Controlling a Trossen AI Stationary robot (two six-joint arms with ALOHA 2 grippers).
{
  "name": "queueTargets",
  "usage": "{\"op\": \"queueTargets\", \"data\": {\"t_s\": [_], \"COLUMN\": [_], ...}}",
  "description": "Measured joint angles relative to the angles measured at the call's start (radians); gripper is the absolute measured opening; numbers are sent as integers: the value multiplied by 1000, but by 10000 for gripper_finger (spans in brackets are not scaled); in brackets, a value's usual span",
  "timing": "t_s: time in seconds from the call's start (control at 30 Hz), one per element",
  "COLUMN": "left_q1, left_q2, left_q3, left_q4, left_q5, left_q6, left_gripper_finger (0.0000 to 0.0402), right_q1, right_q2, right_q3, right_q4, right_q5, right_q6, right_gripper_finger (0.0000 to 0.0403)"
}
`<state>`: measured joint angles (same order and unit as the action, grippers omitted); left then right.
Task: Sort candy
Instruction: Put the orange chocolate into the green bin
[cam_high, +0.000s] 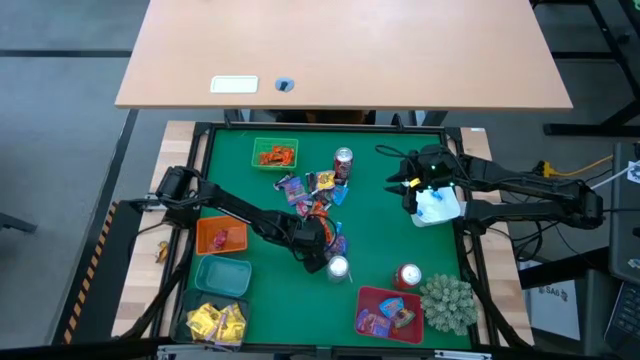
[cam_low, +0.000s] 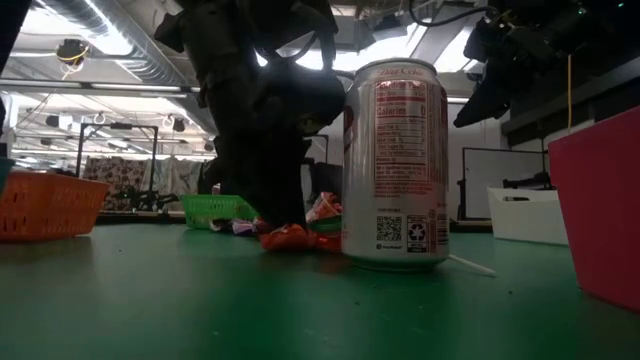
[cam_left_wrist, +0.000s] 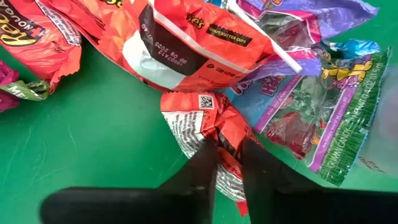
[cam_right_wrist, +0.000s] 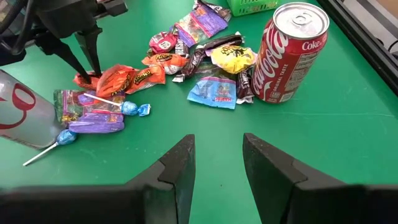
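The candy pile (cam_high: 318, 205) lies mid-table on the green mat: orange-red, purple, blue, yellow and dark wrappers, spread out in the right wrist view (cam_right_wrist: 186, 62). My left gripper (cam_left_wrist: 229, 167) stands over the pile's near end (cam_high: 315, 243), shut on an orange-red packet (cam_left_wrist: 205, 121). My right gripper (cam_right_wrist: 217, 163) is open and empty. It hovers at the table's right side (cam_high: 412, 183), above the mat and next to a white bin (cam_high: 438, 208). My left gripper pinches the orange-red packet by its crumpled end (cam_left_wrist: 225, 146) between its two fingers (cam_left_wrist: 202, 163). The fingers come from above, pointing down (cam_right_wrist: 87, 59). The packet still lies on the mat, beside the other wrappers (cam_low: 290, 238).
Three drink cans stand near the pile: one far (cam_high: 343, 162), one close to my left gripper (cam_high: 338, 267), one near the red bin (cam_high: 408, 276). Bins: green (cam_high: 275, 153), orange (cam_high: 220, 237), teal (cam_high: 222, 275), yellow-filled (cam_high: 215, 322), red (cam_high: 388, 312). A spiky plant (cam_high: 447, 300) stands right.
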<state>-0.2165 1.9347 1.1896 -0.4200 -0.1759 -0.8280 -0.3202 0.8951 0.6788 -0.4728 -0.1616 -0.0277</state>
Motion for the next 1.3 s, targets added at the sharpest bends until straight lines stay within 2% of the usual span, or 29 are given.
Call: {"op": "queueTargets", "data": {"t_s": [0.17, 0.43, 0.67, 0.77, 1.03, 1.3], "left_q1": [0, 12, 68, 114, 304, 517], "left_q2": [-2, -64, -178, -239, -371, -397], "left_q3": [-1, -6, -5, -5, -4, -3], "left_q4": [-1, -56, -193, -240, -297, -304], "left_q5": [-1, 4, 2, -18, -153, -188], "left_q6": [0, 27, 77, 126, 317, 465], "left_gripper_finger": [5, 1, 0, 0, 0, 0], "right_q1": [0, 0, 0, 0, 0, 0], "right_q2": [0, 0, 3, 17, 104, 221], "right_q3": [0, 0, 0, 0, 0, 0], "right_q4": [0, 1, 10, 30, 151, 262], "right_q5": [0, 0, -1, -1, -16, -16], "right_q6": [0, 0, 0, 0, 0, 0], "right_gripper_finger": [134, 134, 134, 134, 134, 134]}}
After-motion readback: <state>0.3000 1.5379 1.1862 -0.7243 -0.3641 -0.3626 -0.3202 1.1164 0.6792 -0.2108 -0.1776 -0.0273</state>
